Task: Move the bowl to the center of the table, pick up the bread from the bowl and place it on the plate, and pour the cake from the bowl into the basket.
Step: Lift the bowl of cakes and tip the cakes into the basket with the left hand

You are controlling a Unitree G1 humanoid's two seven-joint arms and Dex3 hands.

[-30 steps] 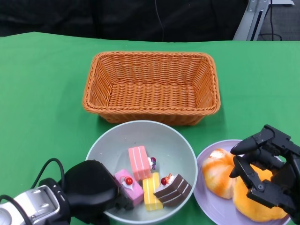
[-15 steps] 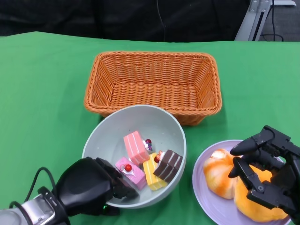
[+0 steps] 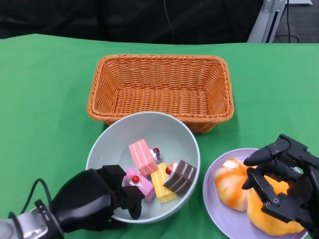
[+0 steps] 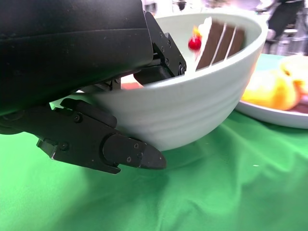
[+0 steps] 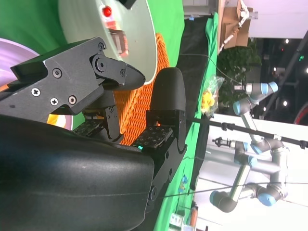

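Observation:
My left hand [image 3: 92, 201] grips the near rim of the pale green bowl [image 3: 169, 134], fingers inside and thumb [image 4: 120, 149] under the wall. The bowl [image 4: 202, 106] hangs just above the green cloth, its far rim overlapping the front edge of the wicker basket [image 3: 159, 92]. Inside lie two pink cakes [image 3: 142, 156], a yellow cake [image 3: 160, 183] and a chocolate cake [image 3: 180, 176]. Two orange breads [image 3: 232, 181] sit on the purple plate [image 3: 224, 221] at the right. My right hand [image 3: 284, 186] hovers over them with fingers apart, holding nothing.
A green cloth [image 3: 45, 99] covers the table. The basket is empty and stands at the middle back. Dark space lies beyond the far table edge [image 3: 159, 42]. The right wrist view shows other robot arms [image 5: 250, 144] far off.
My left hand has raised the bowl and carried it a little toward the basket, and the cakes have slid inside it. The right hand and the plate have stayed put.

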